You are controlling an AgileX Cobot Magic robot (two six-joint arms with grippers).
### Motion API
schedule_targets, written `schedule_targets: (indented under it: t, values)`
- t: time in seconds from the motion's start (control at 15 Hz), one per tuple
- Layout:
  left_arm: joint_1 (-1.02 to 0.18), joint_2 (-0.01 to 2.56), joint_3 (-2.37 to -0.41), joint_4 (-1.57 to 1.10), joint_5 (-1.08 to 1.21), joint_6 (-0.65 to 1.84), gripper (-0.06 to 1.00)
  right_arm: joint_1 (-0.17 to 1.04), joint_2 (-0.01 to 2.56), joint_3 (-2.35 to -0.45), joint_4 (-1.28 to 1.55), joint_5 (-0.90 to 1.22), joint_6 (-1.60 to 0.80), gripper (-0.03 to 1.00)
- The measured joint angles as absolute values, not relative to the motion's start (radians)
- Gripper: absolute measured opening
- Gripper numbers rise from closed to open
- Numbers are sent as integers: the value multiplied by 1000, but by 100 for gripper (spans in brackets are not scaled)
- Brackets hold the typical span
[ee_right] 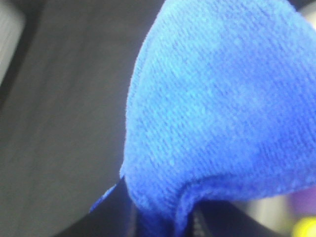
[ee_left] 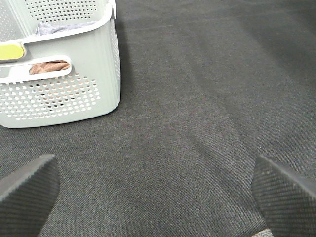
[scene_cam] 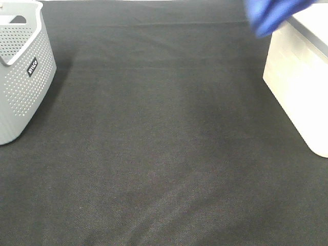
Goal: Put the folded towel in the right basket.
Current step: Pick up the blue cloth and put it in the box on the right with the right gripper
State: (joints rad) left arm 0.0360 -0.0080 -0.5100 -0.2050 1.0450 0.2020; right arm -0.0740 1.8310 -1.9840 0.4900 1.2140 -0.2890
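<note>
Now, towel (scene_cam: pixel 272 15): blue, pinched between the right jaws, at the corner of white basket (scene_cam: pixel 302 87).
right gripper (ee_right: pixel 159 223): clamped on towel.
left gripper (ee_left: pixel 158 192): spread wide, gray basket (ee_left: pixel 74 94) ahead of jaws.

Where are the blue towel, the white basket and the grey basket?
blue towel (scene_cam: pixel 271 15), exterior high view, middle of cloth
white basket (scene_cam: pixel 300 92), exterior high view, side wall
grey basket (scene_cam: pixel 23 97), exterior high view, perforated wall
</note>
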Motion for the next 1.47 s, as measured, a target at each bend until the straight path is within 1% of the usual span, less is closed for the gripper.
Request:
schedule_targets:
  t: [0.13,0.27,0.73,1.07,1.13,1.2,1.27,1.33,1.4,1.47]
  values:
    - [36,-8,-510,-205,1045,202,99,-193,1793,-1984,490,1214,-302,19]
    - [36,-8,-510,-205,1045,202,99,-264,1803,-1984,474,1215,-313,19]
    - [36,-8,-510,-205,1045,202,99,-278,1962,-1984,329,1200,-305,19]
    - [36,-8,-510,-205,1045,202,99,-278,2006,-1983,286,1204,-223,19]
    - [36,-8,-510,-205,1045,202,99,-278,2006,-1982,286,1204,-208,25]
    - [36,-8,-510,-205,1045,202,99,-278,2006,-1982,283,1204,-187,47]
    - [36,-8,-510,-205,1045,202,99,-278,2006,-1982,277,1204,-163,73]
    - [36,-8,-510,-205,1045,202,99,-278,2005,-1982,271,1205,-147,90]
    - [36,-8,-510,-205,1045,202,99,-278,2003,-1982,265,1208,-131,94]
    - [36,-8,-510,-205,1045,202,99,-278,2002,-1982,264,1212,-120,96]
